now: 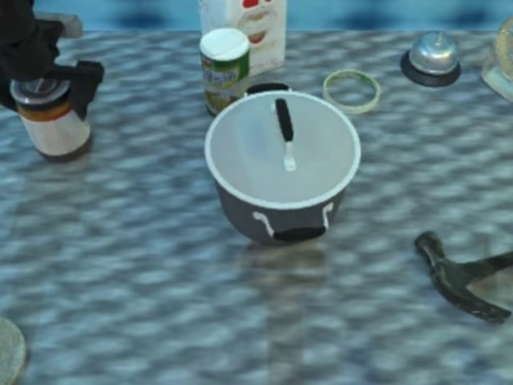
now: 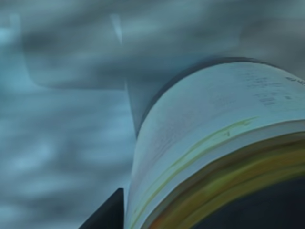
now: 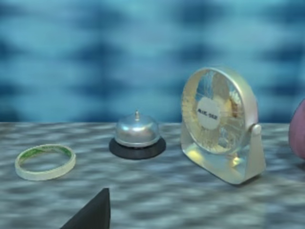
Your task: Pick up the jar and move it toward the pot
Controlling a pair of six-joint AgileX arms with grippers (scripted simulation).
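The jar (image 1: 52, 120), glass with a dark grey lid, an orange-brown band and a white label, is at the far left of the table in the top view. My left gripper (image 1: 44, 84) is shut on it at the lid, and one black finger (image 1: 86, 80) shows on the lid's right. In the left wrist view the jar (image 2: 219, 143) fills the picture beside a dark fingertip (image 2: 112, 214). The pot (image 1: 282, 172), dark grey with a white rim and a pale lid, stands mid-table to the jar's right. My right gripper is out of the top view; its wrist view shows a single fingertip (image 3: 97, 212) with nothing held.
A green-labelled canister (image 1: 224, 68) and a white box (image 1: 248, 28) stand just behind the pot. A tape ring (image 1: 351, 90), a bell (image 1: 433, 56) and a small fan (image 3: 219, 129) sit at the back right. A hammer (image 1: 461, 277) lies at the front right.
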